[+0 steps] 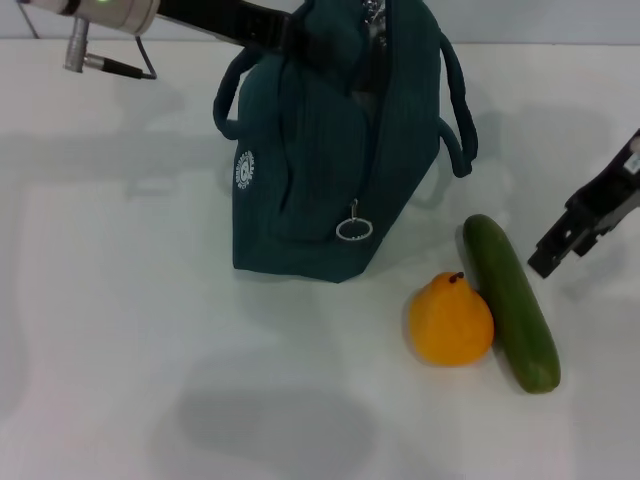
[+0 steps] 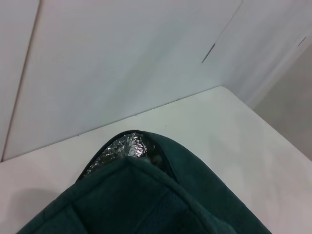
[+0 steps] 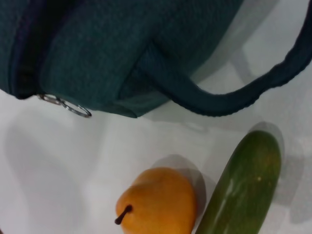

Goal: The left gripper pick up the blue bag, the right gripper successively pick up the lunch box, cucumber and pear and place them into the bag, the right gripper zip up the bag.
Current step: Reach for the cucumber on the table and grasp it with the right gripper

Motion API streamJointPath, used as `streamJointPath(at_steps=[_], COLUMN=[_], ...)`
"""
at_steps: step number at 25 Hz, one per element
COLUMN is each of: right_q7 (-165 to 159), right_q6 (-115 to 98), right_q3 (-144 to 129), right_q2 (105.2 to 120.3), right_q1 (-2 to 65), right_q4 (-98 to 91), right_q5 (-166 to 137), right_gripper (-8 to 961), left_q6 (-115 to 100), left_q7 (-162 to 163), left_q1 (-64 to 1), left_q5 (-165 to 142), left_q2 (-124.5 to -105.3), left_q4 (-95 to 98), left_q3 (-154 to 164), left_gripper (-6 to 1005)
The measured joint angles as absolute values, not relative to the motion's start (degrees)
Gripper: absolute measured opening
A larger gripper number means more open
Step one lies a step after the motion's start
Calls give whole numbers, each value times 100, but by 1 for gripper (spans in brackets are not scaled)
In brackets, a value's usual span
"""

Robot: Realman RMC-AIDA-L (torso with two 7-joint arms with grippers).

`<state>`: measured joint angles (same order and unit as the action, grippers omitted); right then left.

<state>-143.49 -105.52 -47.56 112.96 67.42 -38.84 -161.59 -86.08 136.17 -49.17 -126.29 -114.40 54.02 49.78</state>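
The blue bag (image 1: 320, 150) stands upright at the back middle of the table, with its zip open and the ring pull (image 1: 354, 228) hanging down its side. My left gripper (image 1: 287, 30) comes in from the upper left and is shut on the bag's top edge. Silver lining (image 2: 122, 146) shows at the bag's mouth in the left wrist view. The pear (image 1: 450, 320) lies in front and to the right of the bag, touching the cucumber (image 1: 508, 300). To the right of the cucumber, my right gripper (image 1: 565, 252) hovers open and holds nothing. The lunch box is out of view.
A strap handle (image 3: 229, 100) loops out from the bag's right side, toward the cucumber (image 3: 243, 187) and pear (image 3: 158, 202). White tabletop (image 1: 150, 380) stretches to the front and left. A wall (image 2: 122, 58) rises behind the table.
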Motion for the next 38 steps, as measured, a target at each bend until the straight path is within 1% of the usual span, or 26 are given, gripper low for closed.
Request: streamJointPath(at_steps=[4,7,9,12,17,26,38], right_q7=[-14422,-14491,-14541,-14615,-14708,-14730,-14708], right_q6=[-10386,-10222,-10056,-9832,-9550,-8971,-8659], right_q3=[-4766,-4854,-4920,-4953,-5077,-5348,-5602], right_q2=[11458,11522,11533,11535,11537,11591,11607], right_q1=[6767,6758,6755,6762,6773,6805,6875], right_q4=[-3851,-3813,-3707,-3586,-3534,-3211,-2812], right_q5=[-16237,-16301,-16326,-16330,-16374,-16305,-15716], right_gripper=[707,708,708,819,874,873,872], left_q6=[-8587,-8586,-8586,-8586,-8586,-8587,-8595], left_q7=[13504,13451,13405,13342,13322,13274,13208], left_q1=[-4961,-4964,-4965,-4948,-4936,-4952,-4943], left_q5=[-12629,-12629,-12629,-12630,-12630,-12628,-12620], left_q2=[-11446,-11458,-11471,-11495,-11503,-11524,-11577], left_q4=[5312,5307,5305,5303,5300,5299,5300], left_q3=[4985,5003,5006,5002,5003,5009,5010], left_gripper=[39,39,39,39,39,39,40])
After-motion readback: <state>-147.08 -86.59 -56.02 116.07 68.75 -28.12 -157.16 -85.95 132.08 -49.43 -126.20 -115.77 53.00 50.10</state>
